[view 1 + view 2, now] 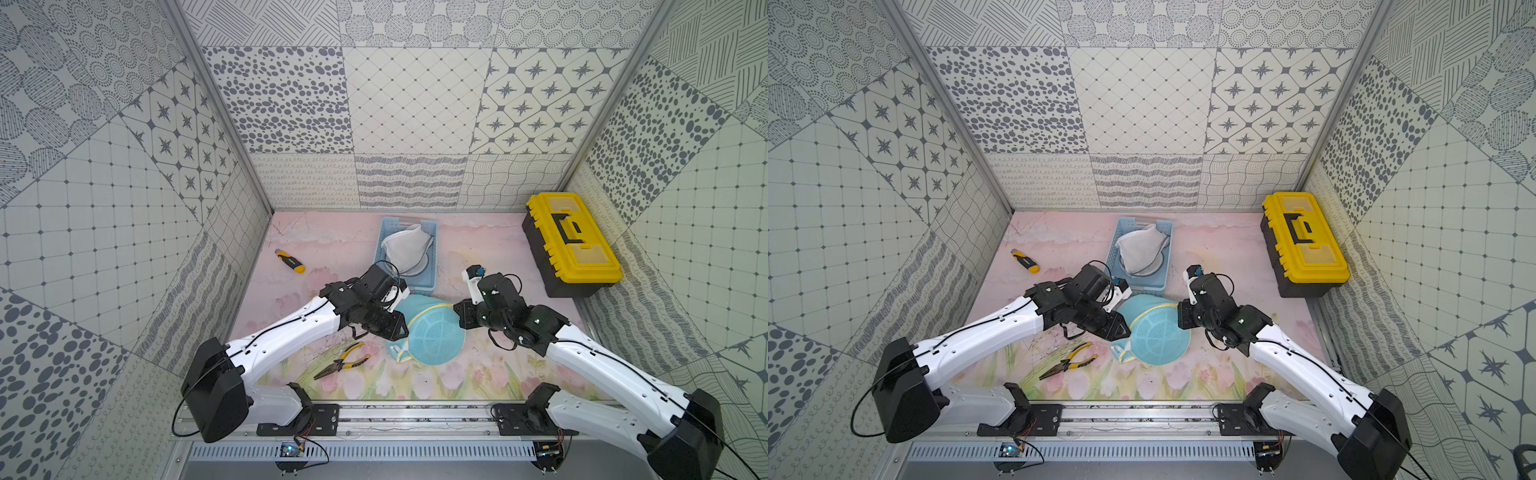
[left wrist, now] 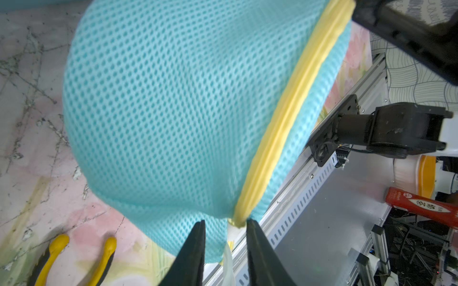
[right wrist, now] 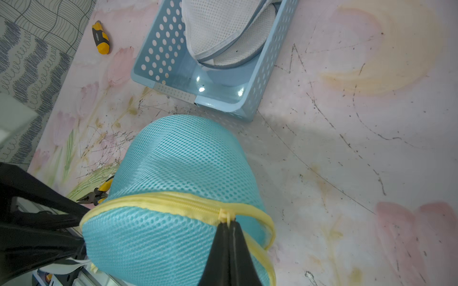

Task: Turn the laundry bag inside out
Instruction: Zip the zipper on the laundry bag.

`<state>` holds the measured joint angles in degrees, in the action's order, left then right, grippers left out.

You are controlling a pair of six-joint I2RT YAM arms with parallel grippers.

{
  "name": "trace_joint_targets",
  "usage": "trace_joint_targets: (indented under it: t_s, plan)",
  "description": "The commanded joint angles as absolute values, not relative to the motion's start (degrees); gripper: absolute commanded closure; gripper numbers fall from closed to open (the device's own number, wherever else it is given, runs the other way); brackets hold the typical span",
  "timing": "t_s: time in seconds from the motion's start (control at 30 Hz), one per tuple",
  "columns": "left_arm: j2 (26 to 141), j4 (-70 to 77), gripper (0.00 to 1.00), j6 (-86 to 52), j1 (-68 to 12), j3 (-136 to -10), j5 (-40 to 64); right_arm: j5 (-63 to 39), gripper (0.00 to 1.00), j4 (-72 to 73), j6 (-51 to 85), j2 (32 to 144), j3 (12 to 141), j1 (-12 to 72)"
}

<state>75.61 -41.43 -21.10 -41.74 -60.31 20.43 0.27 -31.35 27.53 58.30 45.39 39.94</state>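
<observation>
My right gripper [image 3: 229, 224] pinches the yellow zipper pull [image 3: 225, 215] of the turquoise mesh laundry bag [image 3: 178, 173], visible only from that wrist. My left gripper [image 2: 225, 222] gapes around the bag's edge, held over the desk [image 1: 478, 374].

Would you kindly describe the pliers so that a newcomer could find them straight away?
Start at the pink floral tabletop and look to its front edge, beside the round turquoise mesh laundry bag. The yellow-and-black-handled needle-nose pliers lie flat there, under the left arm. Unlike the stubby yellow-and-black tool farther back, they have two curved handles and a long pointed nose.
</observation>
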Motion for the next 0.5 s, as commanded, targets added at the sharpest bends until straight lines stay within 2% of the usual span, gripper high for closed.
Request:
trace_joint_targets:
  t_s: [0.0, 0.2, 0.37, 0.47]
  plan:
    - [71.93, -44.87, 0.41, -19.98, -40.7, -62.89, 19.76, -0.54, 1.0, -28.15, 26.32, 56.84, 45.14, 40.78]
    - [73.31, -33.94, 0.28, -18.93, -40.39, -66.98, 21.92, -1.23, 1.0, -27.25, 26.75, 56.8, 44.79, 41.61]
    - [81.38, -26.61, 0.29, -17.25, -40.09, -72.34, 20.86, -2.65, 1.0, -26.14, 25.33, 57.18, 44.67, 41.66]
    - [85.55, -19.2, 0.26, -20.73, -36.77, -73.92, 24.44, -3.39, 1.0, -25.98, 24.29, 57.88, 44.76, 41.68]
